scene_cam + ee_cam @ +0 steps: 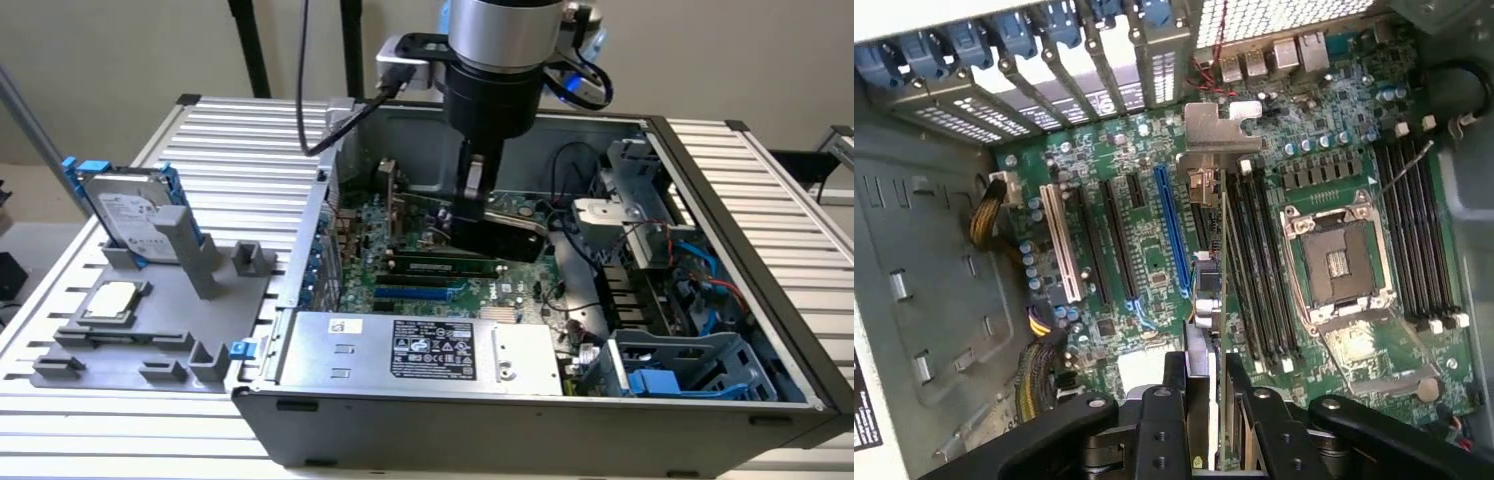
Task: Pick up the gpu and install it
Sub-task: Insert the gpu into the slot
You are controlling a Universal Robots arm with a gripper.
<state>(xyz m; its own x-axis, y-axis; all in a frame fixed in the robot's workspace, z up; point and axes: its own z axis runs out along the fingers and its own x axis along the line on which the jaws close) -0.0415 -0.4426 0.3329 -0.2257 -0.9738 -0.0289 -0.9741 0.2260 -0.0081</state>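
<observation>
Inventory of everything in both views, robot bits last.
gpu: one, black with silver bracket, in the gripper above the motherboard.
motherboard: one, green, inside the case.
CPU socket: one, silver, empty, on the motherboard.
case: one, grey, open, on the table.
power supply: one, silver, in the case's near end.
hard drive: one, silver with blue rails, upright on the fixture.
CPU chip: one, silver, flat on the fixture.
fixture: one, grey, exterior view's left of the case.
table: one, silver slats, under everything.
arm: one, black and silver, reaching into the case.
gripper: one, black, shut on the gpu.
</observation>
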